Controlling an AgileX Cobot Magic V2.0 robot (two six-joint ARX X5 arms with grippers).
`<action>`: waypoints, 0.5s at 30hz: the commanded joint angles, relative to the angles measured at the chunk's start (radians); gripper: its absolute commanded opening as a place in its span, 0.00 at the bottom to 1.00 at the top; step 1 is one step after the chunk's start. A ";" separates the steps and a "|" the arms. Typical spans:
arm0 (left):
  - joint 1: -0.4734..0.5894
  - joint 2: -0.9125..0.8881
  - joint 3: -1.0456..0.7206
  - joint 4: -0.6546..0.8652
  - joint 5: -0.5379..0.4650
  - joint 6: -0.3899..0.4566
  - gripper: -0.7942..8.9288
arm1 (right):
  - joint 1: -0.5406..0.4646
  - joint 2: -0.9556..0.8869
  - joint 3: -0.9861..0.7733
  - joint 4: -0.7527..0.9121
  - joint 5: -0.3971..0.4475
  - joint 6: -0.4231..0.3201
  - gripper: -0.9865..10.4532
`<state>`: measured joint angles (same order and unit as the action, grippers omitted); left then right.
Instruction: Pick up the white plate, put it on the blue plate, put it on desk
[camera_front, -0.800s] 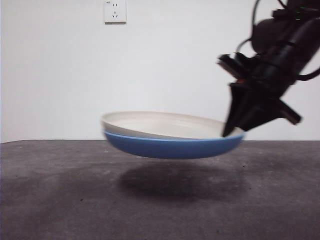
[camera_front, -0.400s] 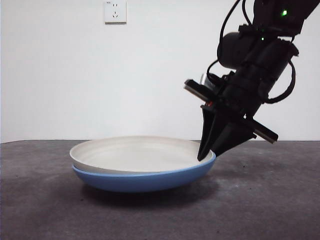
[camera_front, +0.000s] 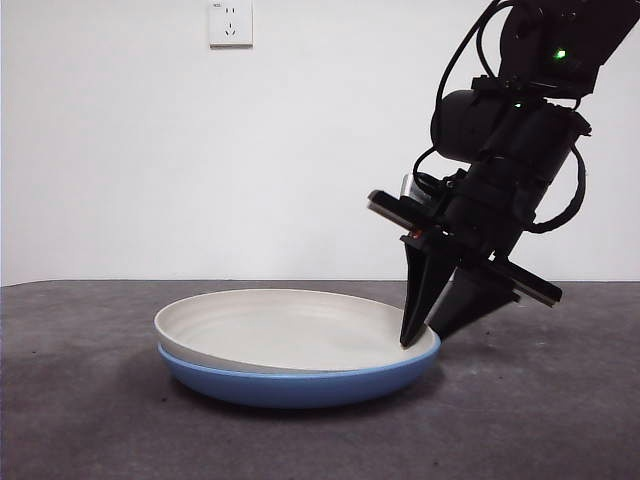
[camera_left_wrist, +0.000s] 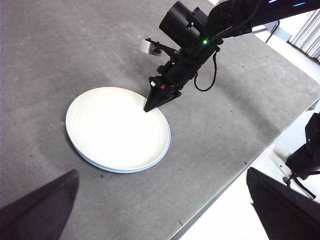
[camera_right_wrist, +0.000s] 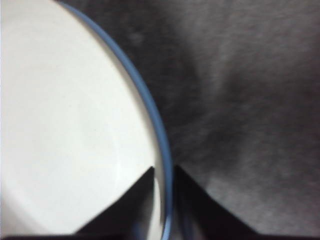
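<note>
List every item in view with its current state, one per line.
white plate: nested in the blue plate, rim being released.
blue plate: resting on the desk, under the white plate.
desk: bears the stacked plates.
right gripper: opening around both rims.
left gripper: open, high above.

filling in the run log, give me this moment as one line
right gripper: opening around stacked rims | white plate: nested in blue plate | stack: on desk | left gripper: open, waiting
</note>
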<state>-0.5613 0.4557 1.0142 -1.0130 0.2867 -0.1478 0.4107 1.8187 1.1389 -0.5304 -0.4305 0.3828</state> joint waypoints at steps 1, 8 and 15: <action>-0.006 0.000 0.008 0.011 0.002 0.000 0.76 | 0.005 0.023 0.019 0.005 0.013 -0.003 0.31; -0.006 0.000 0.008 0.011 0.002 0.000 0.76 | 0.003 -0.051 0.021 -0.019 0.014 -0.040 0.44; -0.006 0.000 0.008 0.011 0.002 0.000 0.76 | 0.006 -0.251 0.021 -0.129 0.017 -0.083 0.57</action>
<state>-0.5613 0.4557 1.0142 -1.0130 0.2863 -0.1478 0.4107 1.5795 1.1416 -0.6464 -0.4149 0.3309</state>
